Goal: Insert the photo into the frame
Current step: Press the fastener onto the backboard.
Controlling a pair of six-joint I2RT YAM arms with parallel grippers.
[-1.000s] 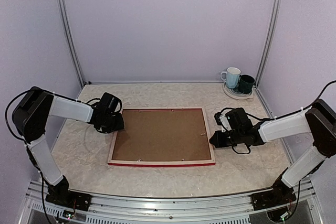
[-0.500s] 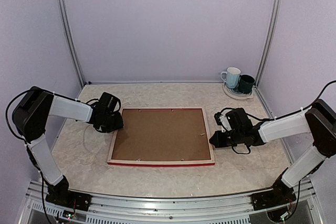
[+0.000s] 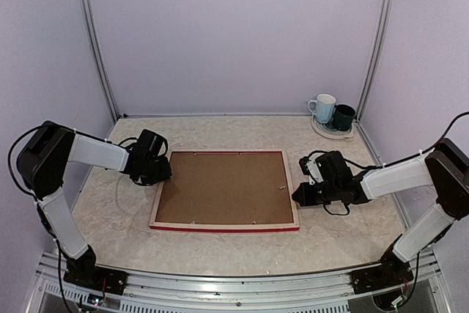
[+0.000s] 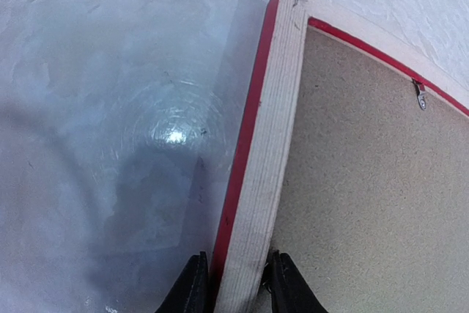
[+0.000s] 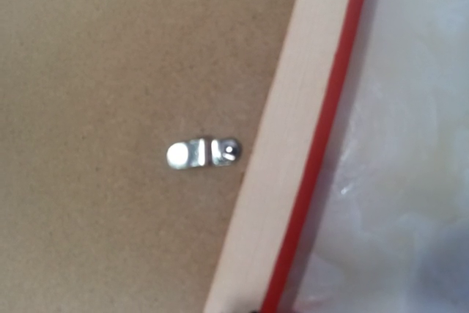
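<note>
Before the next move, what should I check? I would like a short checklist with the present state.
1. Frame lies flat, back up: ok.
2. Backing board sits inside it: ok.
3. Photo under the board: cannot tell.
4. Left gripper straddles the left rail: ok; firm grip: cannot tell.
5. Right gripper shut at the right rail: ok; holding it: cannot tell.

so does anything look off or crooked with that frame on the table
Nothing stands out. The frame lies flat, face down, with the backing board seated evenly inside it and a metal clip turned over the board. No damage shows.
</note>
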